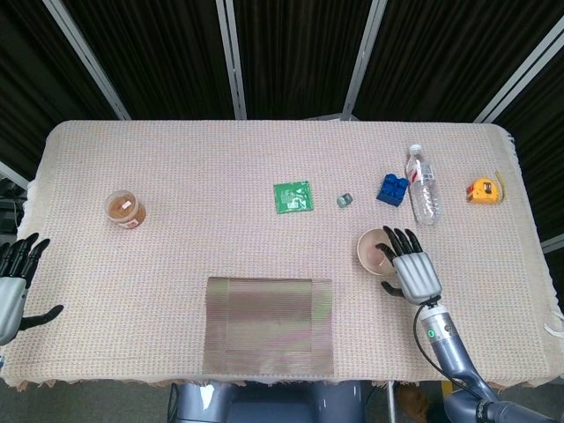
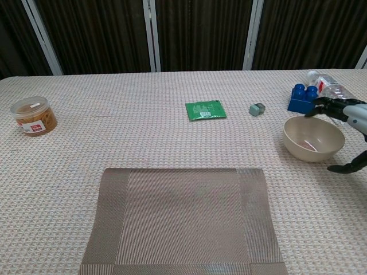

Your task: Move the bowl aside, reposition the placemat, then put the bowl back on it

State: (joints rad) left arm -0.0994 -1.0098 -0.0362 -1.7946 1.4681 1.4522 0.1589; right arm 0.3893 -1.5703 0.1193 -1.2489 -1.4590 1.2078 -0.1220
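**A:** Where is the bowl (image 1: 374, 249)?

**B:** On the woven tablecloth (image 1: 220, 167), off the placemat (image 1: 269, 325), out toward the placemat's two o'clock. In the chest view it sits upright on the cloth with a small pinkish patch inside it.

**A:** And the right hand (image 1: 410, 269)?

**B:** At the bowl's four o'clock in the head view. Its fingers (image 1: 398, 240) are spread and reach over the bowl's rim on that side; the thumb stands apart, clear of the bowl's wall in the chest view. It looks released, grasping nothing. I cannot tell whether a fingertip touches the rim.

**A:** The left hand (image 1: 12, 282)?

**B:** Off the table's left edge, at about nine o'clock from the table's centre. Fingers apart, thumb out to the side, nothing in it. The chest view does not show it.

**A:** How does the placemat lie?

**B:** Flat, striped grey-brown, at the table's near edge around six o'clock, with nothing on it.

**A:** What else is on the cloth?

**B:** A small tub with brown contents (image 1: 125, 209) at nine o'clock. A green packet (image 1: 293, 196) near the centre, and a small grey cap-like piece (image 1: 344, 200) just at its three o'clock. Past that, a blue toy brick (image 1: 392, 189) with a clear water bottle (image 1: 423, 186) lying just beside it, both at the bowl's twelve to one o'clock. A yellow tape measure (image 1: 484, 190) sits farther toward the table's right edge.
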